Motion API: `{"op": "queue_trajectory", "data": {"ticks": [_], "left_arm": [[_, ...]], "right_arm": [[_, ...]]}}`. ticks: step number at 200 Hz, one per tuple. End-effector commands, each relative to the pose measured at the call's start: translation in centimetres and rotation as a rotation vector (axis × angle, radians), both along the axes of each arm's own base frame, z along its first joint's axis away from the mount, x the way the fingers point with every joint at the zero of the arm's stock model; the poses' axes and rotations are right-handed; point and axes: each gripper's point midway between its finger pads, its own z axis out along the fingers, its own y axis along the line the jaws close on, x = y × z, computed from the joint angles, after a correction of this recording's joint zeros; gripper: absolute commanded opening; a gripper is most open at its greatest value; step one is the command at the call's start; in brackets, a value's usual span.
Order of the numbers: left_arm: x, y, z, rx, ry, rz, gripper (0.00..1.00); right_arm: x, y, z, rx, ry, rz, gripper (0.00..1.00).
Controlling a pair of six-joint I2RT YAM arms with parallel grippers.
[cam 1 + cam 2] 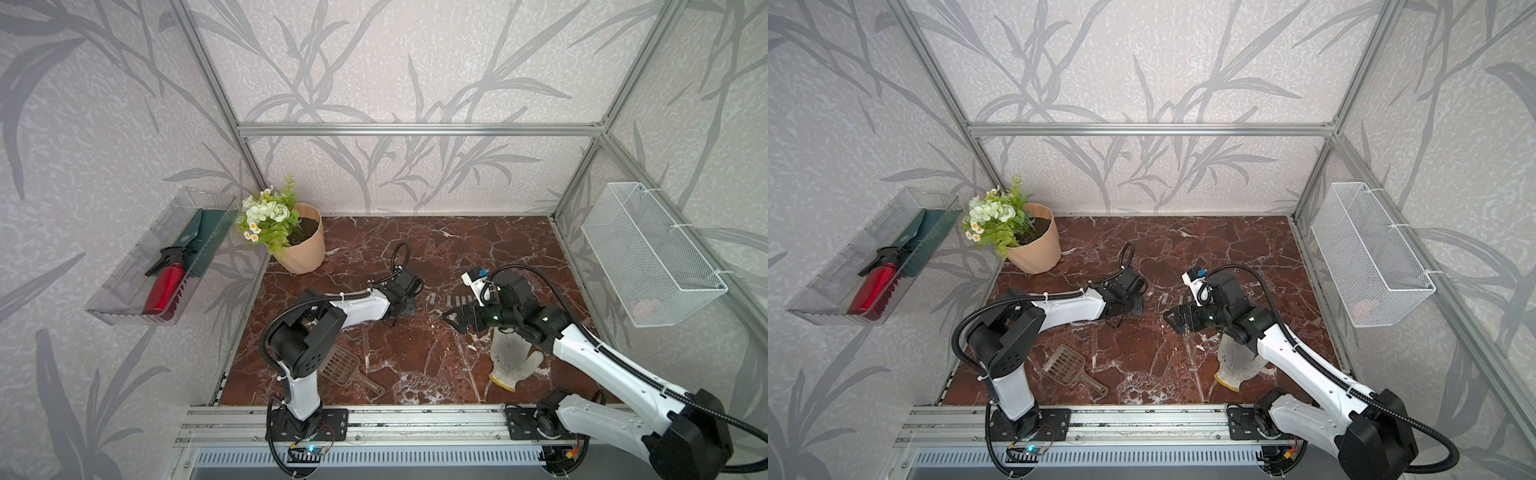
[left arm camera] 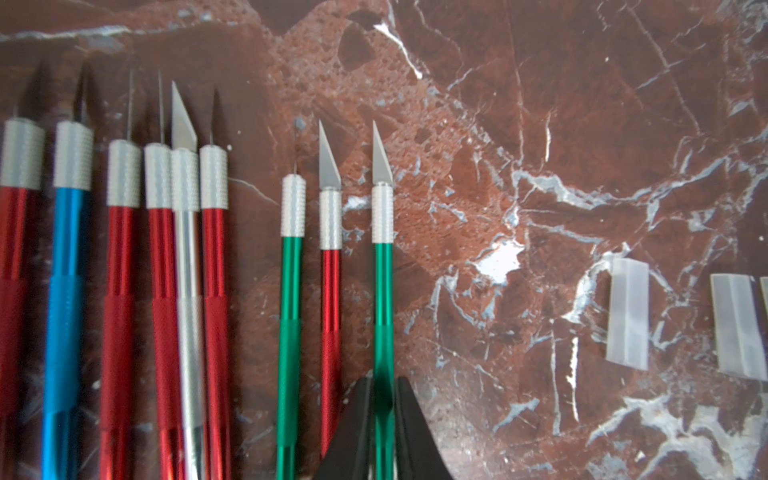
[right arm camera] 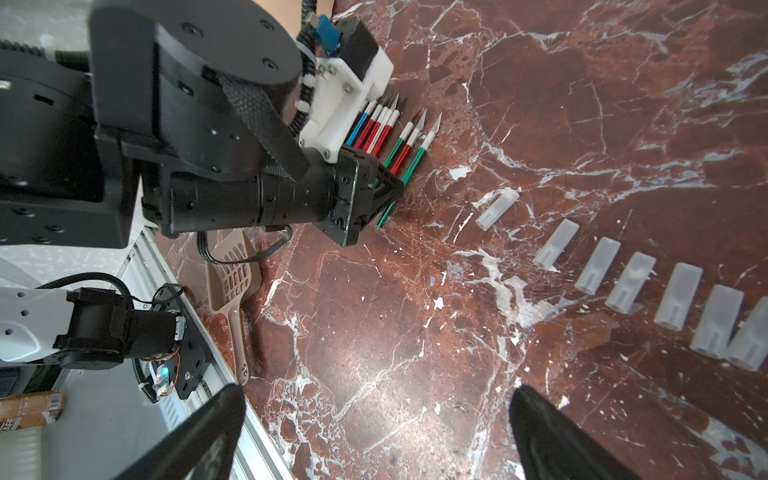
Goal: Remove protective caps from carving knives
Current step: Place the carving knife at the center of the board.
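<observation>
- left gripper (image 2: 383, 380): down at the marble tabletop (image 2: 478, 124), jaws a narrow gap apart, astride the handle of the end green knife (image 2: 383, 291). Its fingers (image 2: 353, 432) sit right against the handle on both sides. Can't tell whether they're actually clamping it.
- carving knives (image 2: 214, 249): nine in the left wrist view, lying side by side with the tips all pointing the same way. There's a tight group of six (red, blue and silver handles), a small gap, then green, red, green. Every blade in view is bare.
- The straddled green knife lies in line with its neighbours, at the end of the row nearest the caps.
- protective caps (image 3: 598, 266): all off the knives, lying in a loose row on the tabletop. Seven show in the right wrist view. The nearest one is near the green knife but apart from it.
- right gripper (image 3: 378, 390): jaws spread wide with nothing between them, above bare tabletop. The cap row runs beside it, not between its fingers.
- In both top views the caps show between the two grippers. The knives are hidden under the left gripper.
</observation>
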Motion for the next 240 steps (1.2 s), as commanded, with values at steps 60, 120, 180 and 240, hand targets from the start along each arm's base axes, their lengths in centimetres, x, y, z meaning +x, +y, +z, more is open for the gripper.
{"op": "queue_trajectory", "data": {"ticks": [60, 120, 180, 240], "left_arm": [[0.3, 0.7, -0.2, 0.043, 0.005, 0.019, 0.17], [0.5, 0.9, 1.8, 0.05, -0.027, 0.015, 0.23], [1.2, -0.1, 8.1, -0.016, -0.126, -0.041, 0.45], [2.3, 0.0, 15.6, -0.05, -0.348, -0.111, 0.99]], "right_arm": [[-0.3, -0.2, -0.4, -0.008, -0.005, 0.003, 0.99], [-0.4, -0.2, 0.0, -0.011, -0.018, 0.015, 0.99], [0.1, -1.0, 1.9, -0.041, -0.121, 0.005, 0.99], [2.0, -1.5, 5.5, -0.042, -0.293, -0.041, 0.99]]}}
